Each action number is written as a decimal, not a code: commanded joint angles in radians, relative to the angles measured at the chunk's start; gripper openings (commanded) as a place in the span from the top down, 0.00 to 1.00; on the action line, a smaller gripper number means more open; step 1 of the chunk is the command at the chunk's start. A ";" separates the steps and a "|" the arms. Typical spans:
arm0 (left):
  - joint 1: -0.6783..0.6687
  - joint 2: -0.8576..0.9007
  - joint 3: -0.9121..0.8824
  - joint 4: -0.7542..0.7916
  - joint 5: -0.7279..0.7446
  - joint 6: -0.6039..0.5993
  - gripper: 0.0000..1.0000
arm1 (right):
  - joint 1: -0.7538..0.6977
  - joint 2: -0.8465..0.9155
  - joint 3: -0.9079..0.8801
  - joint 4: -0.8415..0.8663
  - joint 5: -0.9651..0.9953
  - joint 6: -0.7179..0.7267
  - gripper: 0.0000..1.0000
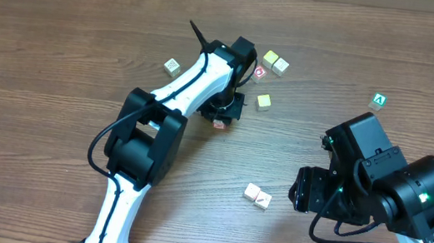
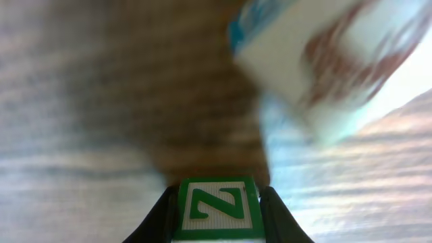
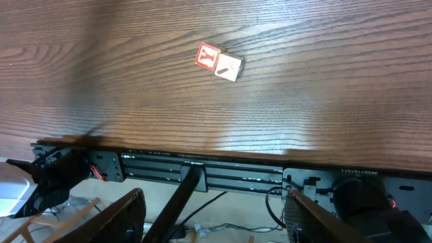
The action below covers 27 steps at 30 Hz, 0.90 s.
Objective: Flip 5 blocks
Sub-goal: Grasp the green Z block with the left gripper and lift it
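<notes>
left tool [image 2: 219, 214] apparently flush against block [image 2: 216, 201] sides

Left gripper [image 1: 225, 106] points down onto block [image 1: 219, 123]. Yellow cube [image 1: 263, 102] just right of it, red block [image 1: 259, 73] near its far side. Block pair [image 1: 257, 196] just left of right gripper [image 1: 303, 190].

Left arm [image 1: 181, 90]: stretched far, wrist down
Left gripper [image 1: 223, 110]: jaws pinching block [image 2: 217, 206]
Right gripper [image 1: 306, 189]: near right, jaws wide apart

Robotics lab bench, wood-grain table [image 1: 25, 113], black mounting rail [image 3: 236, 170] at its edge, loose wiring [image 3: 270, 192] underneath
</notes>
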 commanded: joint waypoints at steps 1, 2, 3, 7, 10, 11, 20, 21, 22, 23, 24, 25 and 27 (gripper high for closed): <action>-0.047 -0.027 -0.008 -0.035 -0.032 0.020 0.95 | 0.001 -0.013 -0.002 0.002 0.005 -0.008 0.33; -0.068 -0.035 -0.008 -0.045 -0.043 0.025 0.95 | 0.001 -0.013 -0.002 0.002 0.005 -0.008 0.34; -0.090 -0.042 -0.008 -0.055 -0.055 0.031 0.95 | 0.001 -0.013 -0.002 0.002 0.005 -0.008 0.33; -0.188 -0.047 -0.015 -0.090 -0.087 0.021 0.95 | 0.001 -0.013 -0.002 0.002 0.005 -0.008 0.33; -0.249 -0.048 -0.062 -0.084 -0.090 -0.024 0.95 | 0.001 -0.013 -0.002 0.002 0.009 -0.008 0.34; -0.258 -0.048 -0.079 -0.080 -0.089 -0.034 0.95 | 0.001 -0.013 -0.002 0.002 0.011 -0.008 0.33; -0.268 -0.174 -0.399 0.069 -0.035 -0.106 0.95 | 0.001 -0.013 -0.002 0.002 0.030 -0.009 0.33; -0.264 -0.217 -0.441 0.094 -0.029 -0.106 0.95 | 0.001 -0.013 -0.002 0.002 0.031 -0.009 0.34; -0.263 -0.253 -0.473 0.113 -0.022 -0.106 0.95 | 0.001 -0.013 -0.002 0.002 0.032 -0.009 0.34; -0.262 -0.322 -0.527 0.155 -0.001 -0.105 0.96 | 0.001 -0.013 -0.002 0.002 0.032 -0.008 0.33; -0.262 -0.369 -0.562 0.181 0.011 -0.101 0.96 | 0.001 -0.013 -0.002 0.002 0.031 -0.009 0.33; -0.263 -0.409 -0.594 0.204 0.014 -0.102 0.96 | 0.001 -0.013 -0.002 0.002 0.031 -0.008 0.33; -0.264 -0.487 -0.664 0.264 0.045 -0.092 0.95 | 0.001 -0.013 -0.003 0.002 0.031 -0.008 0.34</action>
